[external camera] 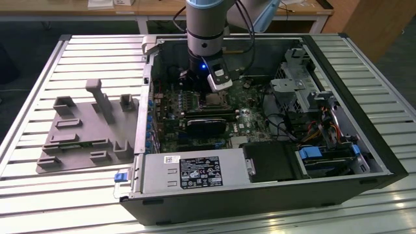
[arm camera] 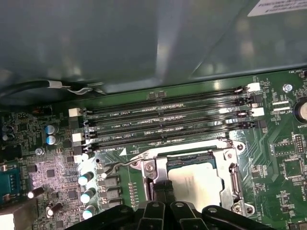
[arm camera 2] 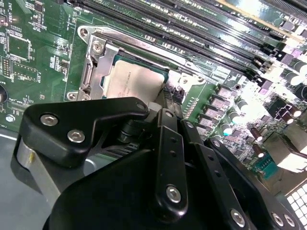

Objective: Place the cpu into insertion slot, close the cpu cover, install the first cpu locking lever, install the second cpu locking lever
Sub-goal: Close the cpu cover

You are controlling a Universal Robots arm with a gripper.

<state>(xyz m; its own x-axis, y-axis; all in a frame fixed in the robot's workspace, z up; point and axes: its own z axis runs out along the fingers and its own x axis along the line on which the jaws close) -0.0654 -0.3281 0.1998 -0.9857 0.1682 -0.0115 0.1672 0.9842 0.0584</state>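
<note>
The cpu (arm camera: pixel 199 182) (arm camera 2: pixel 134 84) lies flat in the insertion slot (external camera: pixel 213 101) on the green motherboard, its silvery top showing through the window of the cpu cover (arm camera: pixel 233 175) (arm camera 2: pixel 93 72), which lies down around it. A thin metal locking lever (arm camera: pixel 122 164) (arm camera 2: pixel 144 43) runs along the socket's side nearest the memory slots, its bent end sticking out past the corner. My gripper (arm camera: pixel 160 191) (arm camera 2: pixel 170 98) (external camera: pixel 212 95) hangs low over the socket, its two black fingertips pressed together at the cover's edge, holding nothing.
The open computer case (external camera: pixel 364 161) surrounds the arm with metal walls. Several black memory slots (arm camera: pixel 168 124) run beside the socket, and capacitors (arm camera: pixel 86 179) stand near it. A black card (external camera: pixel 208 122) and cable bundles (external camera: pixel 286 124) lie nearby. A grey fixture (external camera: pixel 85 126) sits on the slatted table.
</note>
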